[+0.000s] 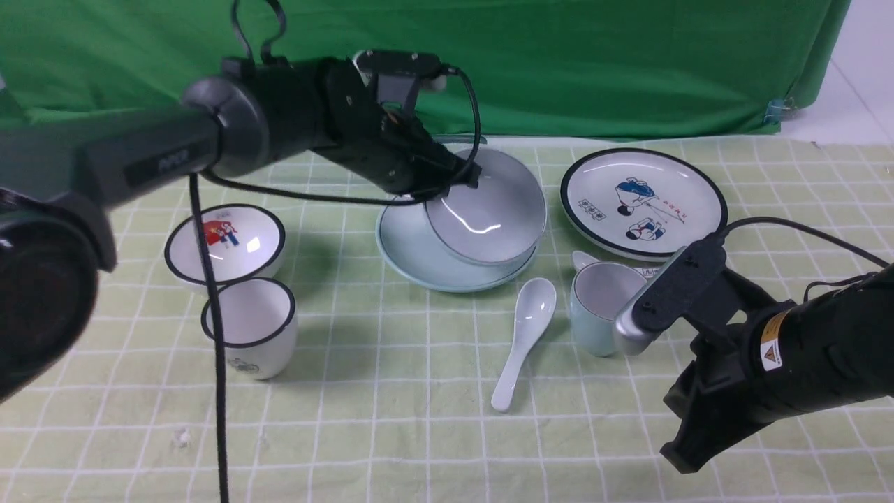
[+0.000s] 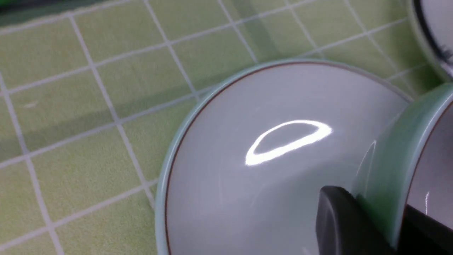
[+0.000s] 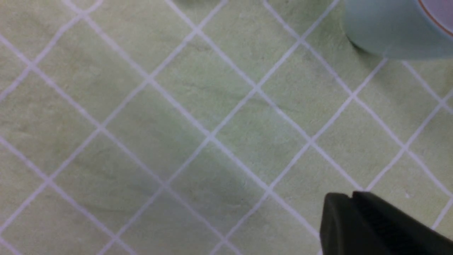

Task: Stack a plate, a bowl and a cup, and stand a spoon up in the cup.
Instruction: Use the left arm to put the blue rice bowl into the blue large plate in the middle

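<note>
Clamping the raised far rim of the plain pale blue-green glossy shallow bowl, the left gripper is closed on it. In the left wrist view one black finger presses the bowl's outer wall and the other sits inside the rim. The bowl hangs steeply tilted, its hollow facing the camera, with its low edge over the right part of the wide pale blue-green glossy plate. Whether that edge rests on the plate cannot be told. The plate lies flat on the light green checked tablecloth at mid-table. In front of the plate, a plain pale bluish-white ceramic soup spoon lies on the cloth with its scoop pointing away. Just to the spoon's right, the small handleless pale blue-green cup stands upright. The right gripper hangs low over bare cloth near the cup, to its front right. Its black fingers are drawn together with only a thin seam between them, and they hold nothing and touch nothing. A white black-rimmed plate with cartoon figures lies behind the cup. At the left, a white bowl with a red picture and a white cup with a thick black rim stand close together.
</note>
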`<action>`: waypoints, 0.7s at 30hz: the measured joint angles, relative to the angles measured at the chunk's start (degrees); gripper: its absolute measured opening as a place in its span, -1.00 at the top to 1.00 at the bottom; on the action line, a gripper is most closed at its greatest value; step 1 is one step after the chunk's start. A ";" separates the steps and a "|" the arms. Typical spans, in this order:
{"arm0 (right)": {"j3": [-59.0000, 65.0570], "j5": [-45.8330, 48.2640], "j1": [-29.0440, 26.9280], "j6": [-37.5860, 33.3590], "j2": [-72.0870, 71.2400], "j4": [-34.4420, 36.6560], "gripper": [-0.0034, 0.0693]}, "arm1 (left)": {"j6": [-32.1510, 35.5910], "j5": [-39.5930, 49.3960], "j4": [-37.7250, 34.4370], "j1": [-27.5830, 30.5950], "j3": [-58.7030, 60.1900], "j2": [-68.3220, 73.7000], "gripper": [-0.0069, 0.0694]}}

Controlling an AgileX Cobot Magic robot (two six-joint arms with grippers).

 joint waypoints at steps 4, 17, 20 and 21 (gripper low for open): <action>0.00 -0.43 0.00 0.07 0.05 0.00 0.67 | -0.73 -1.22 0.60 0.00 -0.07 1.14 0.83; -2.23 -6.24 -0.73 9.91 0.35 0.05 -0.16 | -2.21 -0.22 10.59 0.04 -0.07 0.64 0.08; -6.48 -3.63 -2.78 11.92 1.58 0.05 -0.38 | -2.21 3.91 11.71 0.04 0.00 -2.08 -0.14; -8.28 -2.43 -3.95 12.25 2.40 0.05 -0.43 | -2.21 5.08 12.87 0.04 0.06 -4.45 -0.18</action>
